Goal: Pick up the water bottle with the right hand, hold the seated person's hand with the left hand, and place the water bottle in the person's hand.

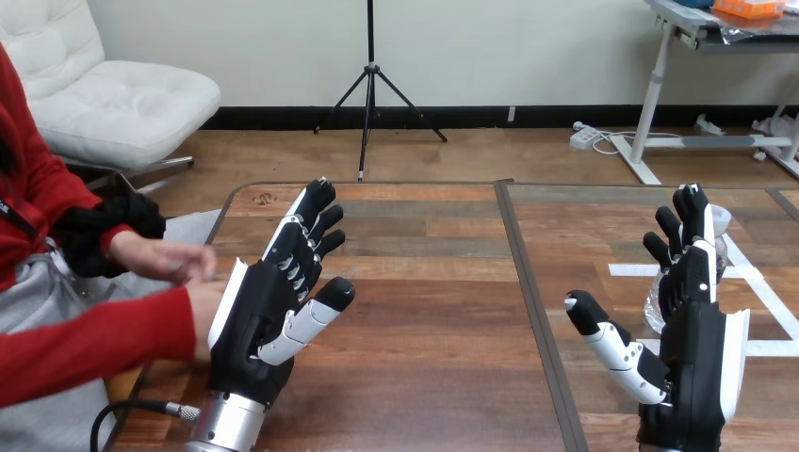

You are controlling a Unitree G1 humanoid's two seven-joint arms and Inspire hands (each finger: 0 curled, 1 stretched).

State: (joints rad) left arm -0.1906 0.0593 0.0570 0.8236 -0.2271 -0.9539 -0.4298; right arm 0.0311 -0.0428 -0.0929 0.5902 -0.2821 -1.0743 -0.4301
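My right hand (693, 325) stands open at the table's right, fingers straight and thumb out to the left. Behind its fingers stands the clear water bottle (721, 226), mostly hidden; whether the hand touches it I cannot tell. My left hand (273, 292) is open at the table's left, fingers straight and pointing away. The person sits at the left edge. The person's lower hand (201, 315) lies just behind my left palm, and contact cannot be told. The person's upper hand (165, 256) hovers apart, a little farther back.
The wooden table (424, 282) has a dark seam (528, 292) running front to back through its middle. White tape lines (754, 282) mark a square on the right half, around the bottle.
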